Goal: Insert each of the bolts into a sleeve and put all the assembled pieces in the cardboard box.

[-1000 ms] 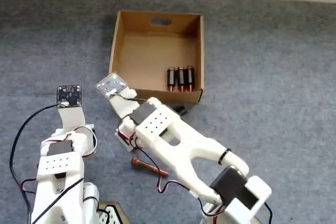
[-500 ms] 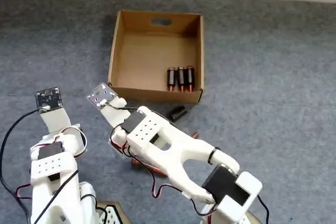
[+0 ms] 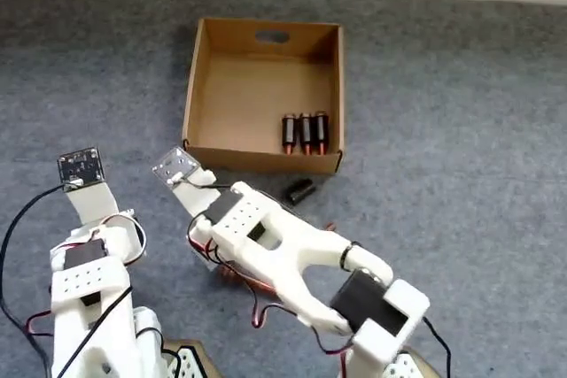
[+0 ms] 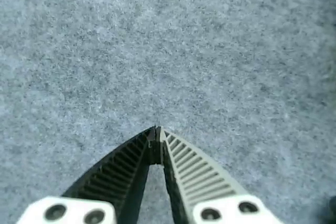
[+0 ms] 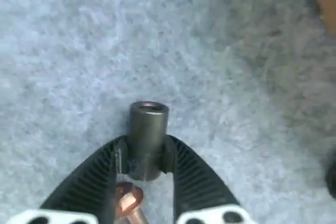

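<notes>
- The right gripper [image 5: 147,156] is clamped on a dark sleeve [image 5: 148,124], low over the carpet near the cardboard box [image 3: 261,161].
- The copper bolt [image 5: 128,202] sits at the sleeve's rear end, slightly off to one side. Whether it is seated cannot be told, and if misaligned it could jam or drop out on a lift.
- The left gripper [image 4: 157,136] is closed on nothing over bare carpet, so it offers no steadying.
- A loose sleeve [image 3: 299,190] lies beside the box front, where a passing arm could set it rolling.

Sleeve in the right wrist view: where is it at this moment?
The sleeve sits gripped in the right claw, the copper bolt close behind it, over the carpet on the arms' side of the cardboard box.
</notes>
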